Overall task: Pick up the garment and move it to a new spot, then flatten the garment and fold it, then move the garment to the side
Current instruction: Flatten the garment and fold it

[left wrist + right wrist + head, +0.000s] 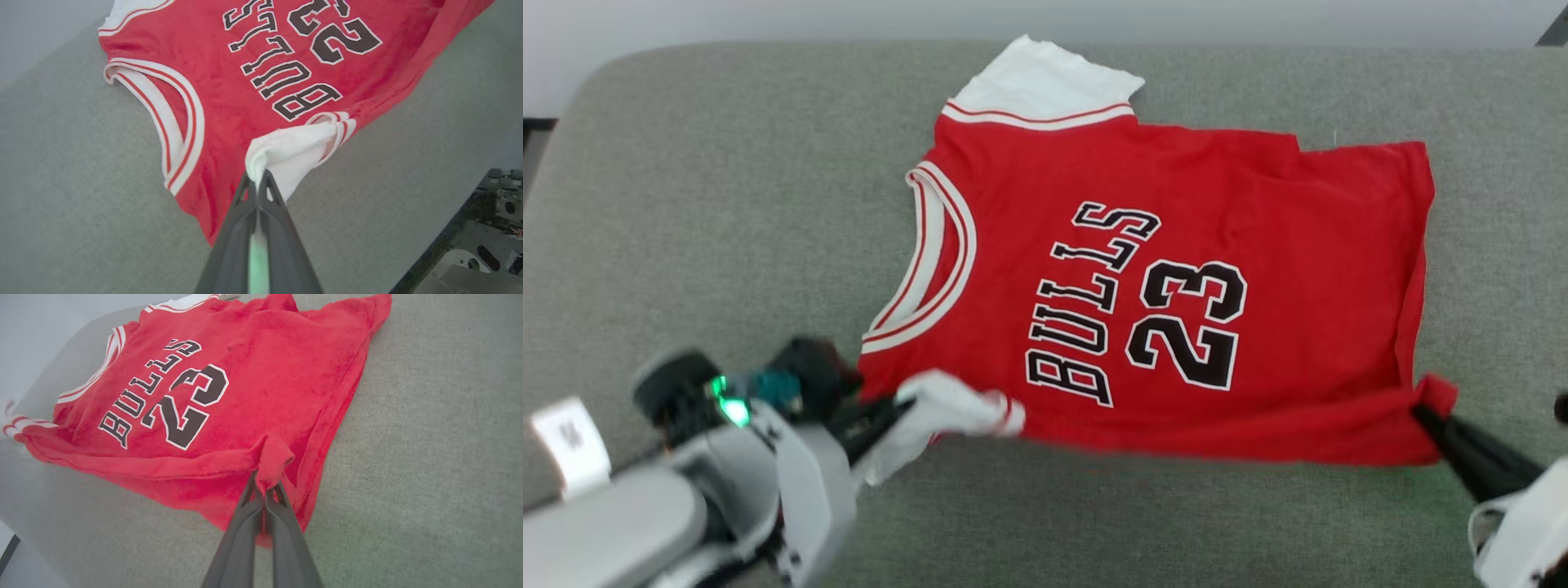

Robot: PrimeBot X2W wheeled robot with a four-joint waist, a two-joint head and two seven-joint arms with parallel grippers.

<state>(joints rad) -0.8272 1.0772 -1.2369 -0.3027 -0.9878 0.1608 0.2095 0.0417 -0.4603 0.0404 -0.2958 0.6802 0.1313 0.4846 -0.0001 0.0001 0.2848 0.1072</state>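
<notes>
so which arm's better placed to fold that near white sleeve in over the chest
Left, probably: the left gripper is shut on the white sleeve, just beside the lettering. The right gripper pinches the red hem corner at the other end of the garment.

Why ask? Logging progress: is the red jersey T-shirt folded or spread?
Spread, not folded: the red jersey T-shirt lies open on the grey cushion, all chest lettering visible.

Likely a lab — grey fabric-covered table [686, 204] (rounded corners), plain pale wall [768, 16].
</notes>
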